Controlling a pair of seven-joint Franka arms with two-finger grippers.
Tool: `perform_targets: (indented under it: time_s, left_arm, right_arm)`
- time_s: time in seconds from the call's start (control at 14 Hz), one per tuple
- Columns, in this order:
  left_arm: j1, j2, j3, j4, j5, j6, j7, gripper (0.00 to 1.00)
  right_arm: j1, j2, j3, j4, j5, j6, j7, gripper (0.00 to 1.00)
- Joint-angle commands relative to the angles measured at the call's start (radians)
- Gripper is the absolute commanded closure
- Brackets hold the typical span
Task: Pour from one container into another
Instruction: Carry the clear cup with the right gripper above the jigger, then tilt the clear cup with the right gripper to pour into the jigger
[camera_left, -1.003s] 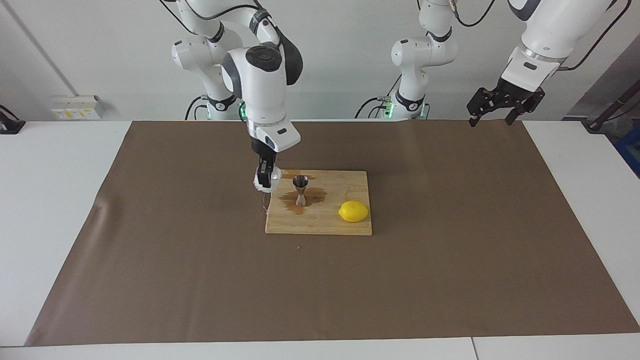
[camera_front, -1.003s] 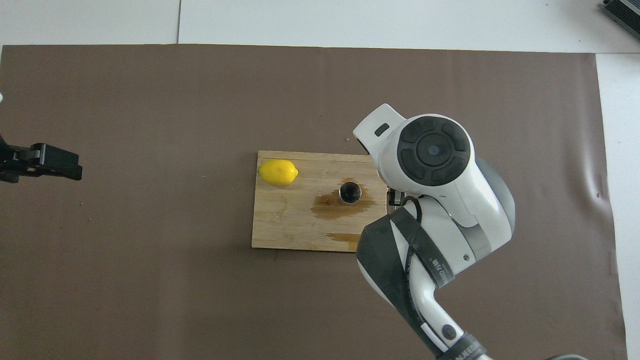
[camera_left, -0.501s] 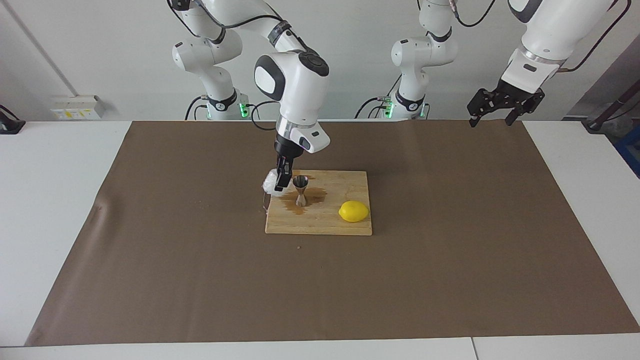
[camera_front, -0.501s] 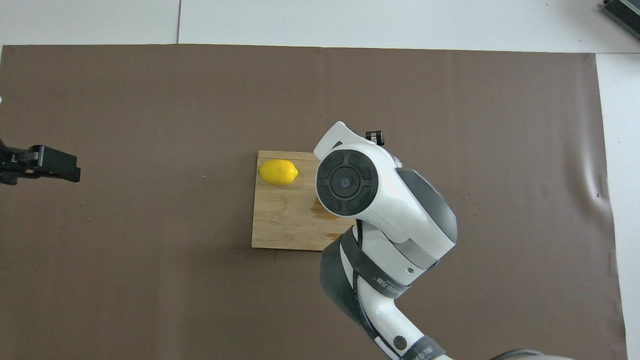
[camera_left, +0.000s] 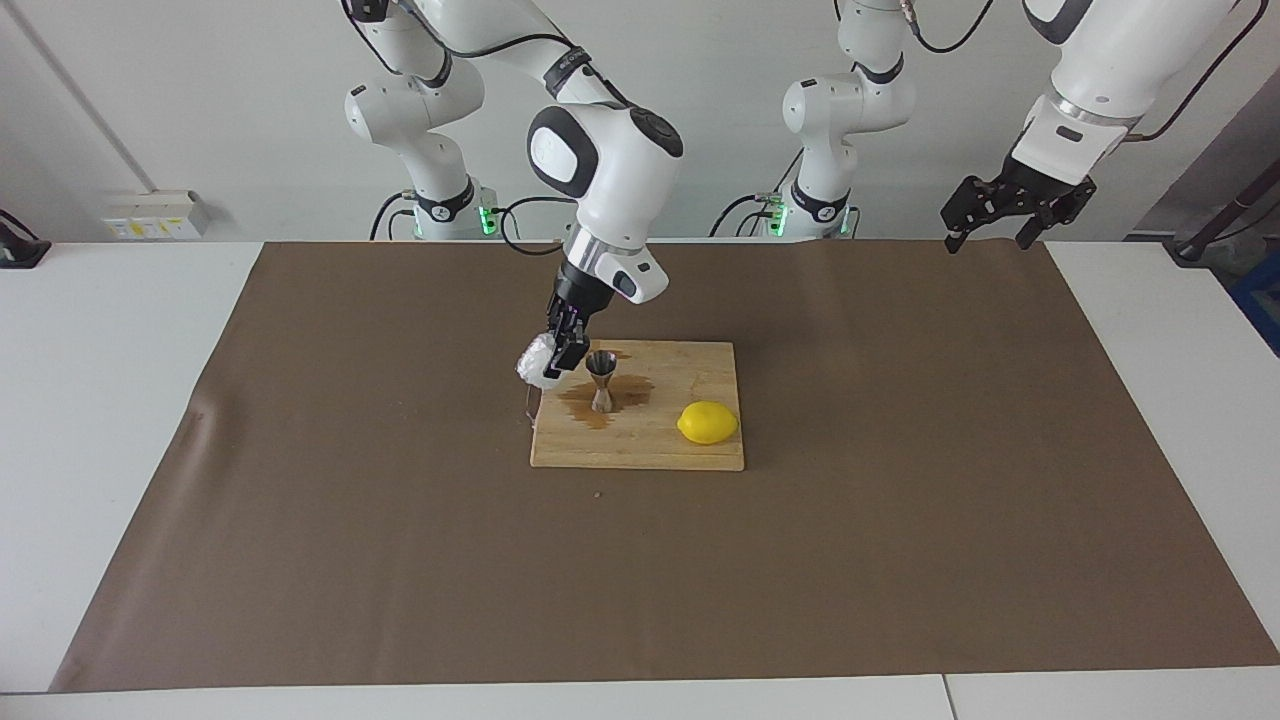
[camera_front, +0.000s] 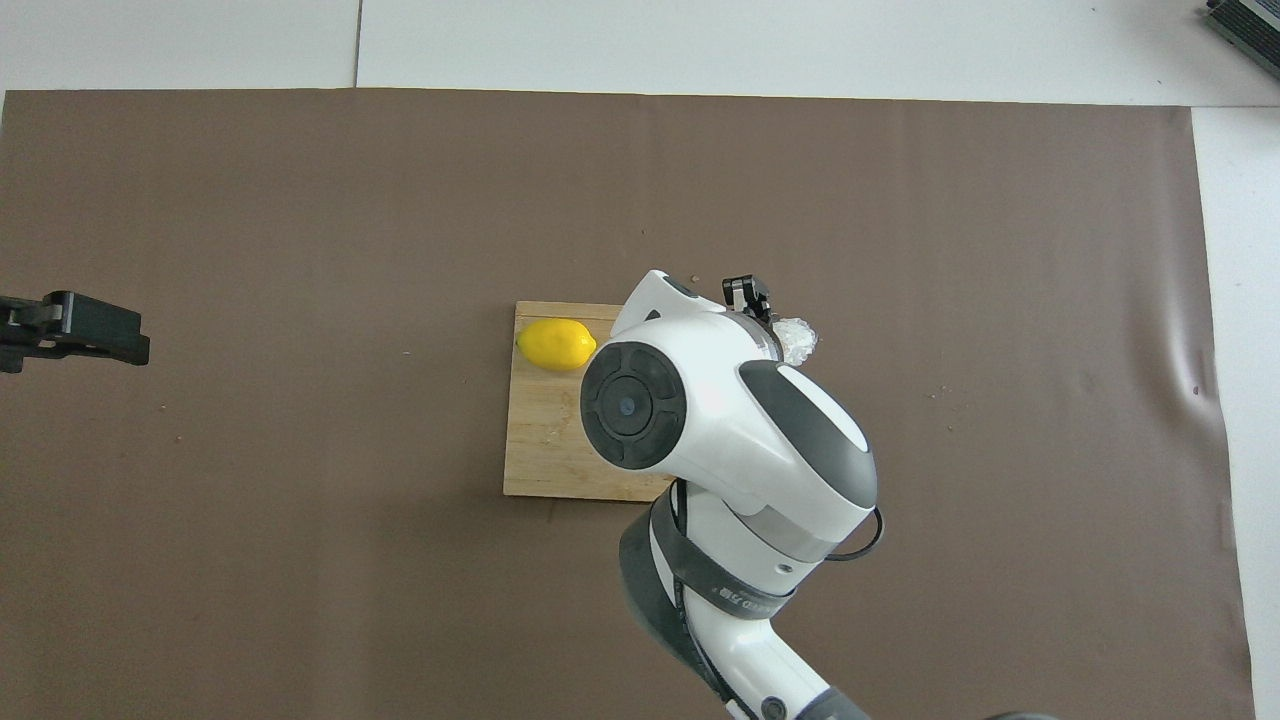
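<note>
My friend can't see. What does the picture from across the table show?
The right gripper holds a crinkly white cup tipped beside a shiny jigger. The jigger stands in a brown puddle on a wooden board, with a lemon on the board too. The left gripper waits in the air over the brown mat.

Robotics lab, two white Franka arms (camera_left: 600, 170) bolted at a white table (camera_left: 110, 330), brown paper mat (camera_left: 400, 520), bare walls

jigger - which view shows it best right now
The facing view. The jigger stands upright in plain sight on the cutting board, in a brown puddle, with the right gripper holding the tilted cup beside it. In the overhead view the right arm hides it completely.
</note>
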Motion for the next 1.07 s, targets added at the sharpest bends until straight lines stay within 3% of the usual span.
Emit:
perform_targets:
  time_s: [0.0,1.0]
  left_arm:
    - [0.007,-0.033,0.0,-0.04,0.011,0.005,0.005,0.0]
    - [0.007,-0.035,0.0,-0.04,0.011,0.005,0.005,0.0]
  right_arm:
    - [0.025,-0.01,0.002,-0.016,-0.046,-0.014,0.045,1.0]
    - [0.117,0.059,0.002,-0.014,-0.184,-0.1,0.114,1.0]
